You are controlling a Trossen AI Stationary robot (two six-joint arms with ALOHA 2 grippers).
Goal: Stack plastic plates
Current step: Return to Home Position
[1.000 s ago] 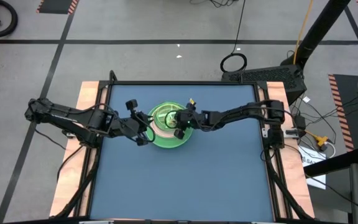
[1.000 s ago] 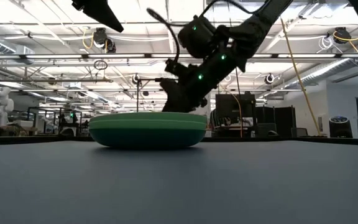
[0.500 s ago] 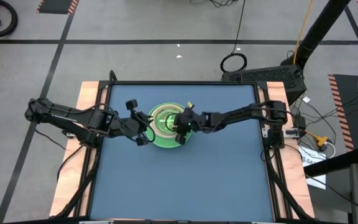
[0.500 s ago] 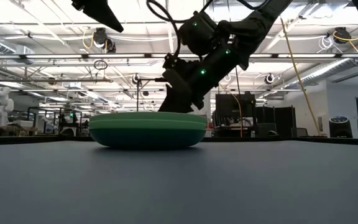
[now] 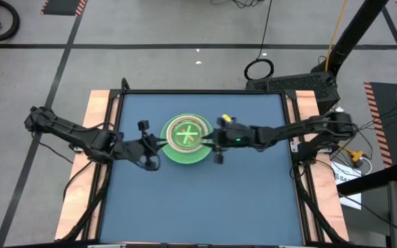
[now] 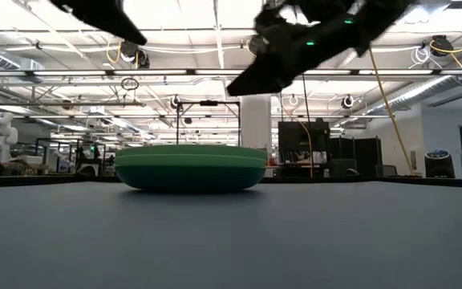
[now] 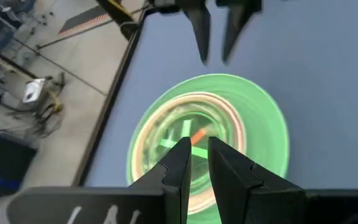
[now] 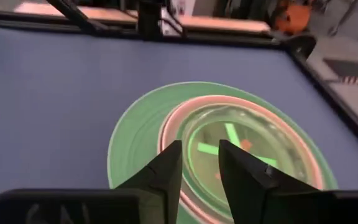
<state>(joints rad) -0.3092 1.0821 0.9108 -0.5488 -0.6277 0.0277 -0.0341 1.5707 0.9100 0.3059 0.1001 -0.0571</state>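
Note:
The plates sit in one stack [image 5: 187, 138] on the blue table, left of centre toward the far side. A large green plate [image 8: 132, 143] is at the bottom, with a pale rim [image 8: 169, 127] above it. A small translucent green plate with stripes [image 8: 241, 146] is on top. My right gripper [image 5: 214, 145] hovers open and empty above the stack's right rim; it also shows in the low view [image 6: 239, 87]. My left gripper [image 5: 150, 147] hovers by the stack's left rim, with only a slit between its fingertips [image 7: 182, 149], and is empty.
The blue table [image 5: 205, 207] stretches bare on the near side and to the right of the stack. Its black frame and wooden side boards [image 5: 100, 103] run along the left and right edges. Cables and a stand [image 5: 295, 83] lie on the floor beyond the far right corner.
My right gripper, which was low over the right part of the stack, has risen clear of it. The striped top plate now shows uncovered. My left gripper has drawn back a little toward the left edge.

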